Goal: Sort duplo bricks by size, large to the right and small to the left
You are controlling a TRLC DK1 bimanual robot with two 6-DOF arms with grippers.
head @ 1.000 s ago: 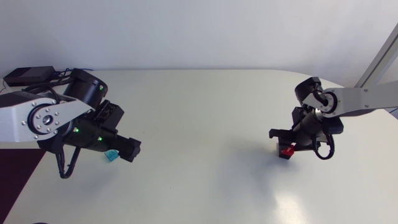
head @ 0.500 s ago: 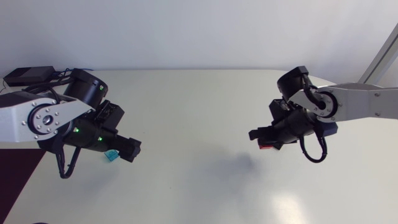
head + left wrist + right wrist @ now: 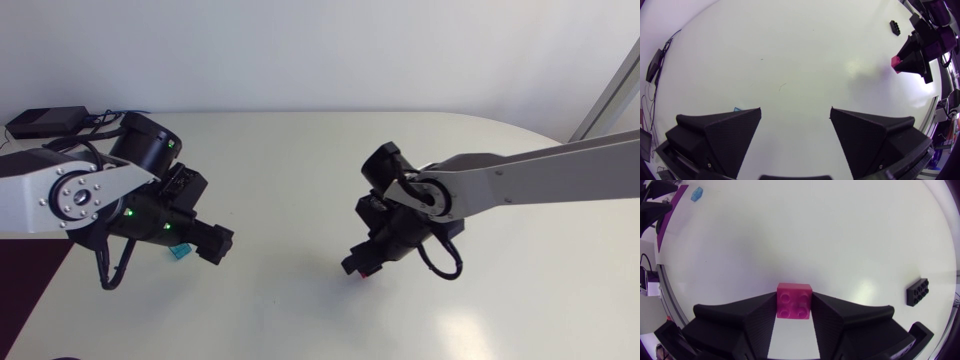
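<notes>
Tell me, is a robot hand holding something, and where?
The right gripper pinches the pink brick by two opposite sides. The left gripper holds nothing.

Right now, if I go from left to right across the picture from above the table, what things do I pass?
blue brick → left gripper → pink brick, held in the right gripper

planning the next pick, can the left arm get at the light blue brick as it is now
Probably yes. The left gripper is open and empty, and the light blue brick lies on the table just beside one finger, not between them. A small sideways shift and a move down should do.
</notes>
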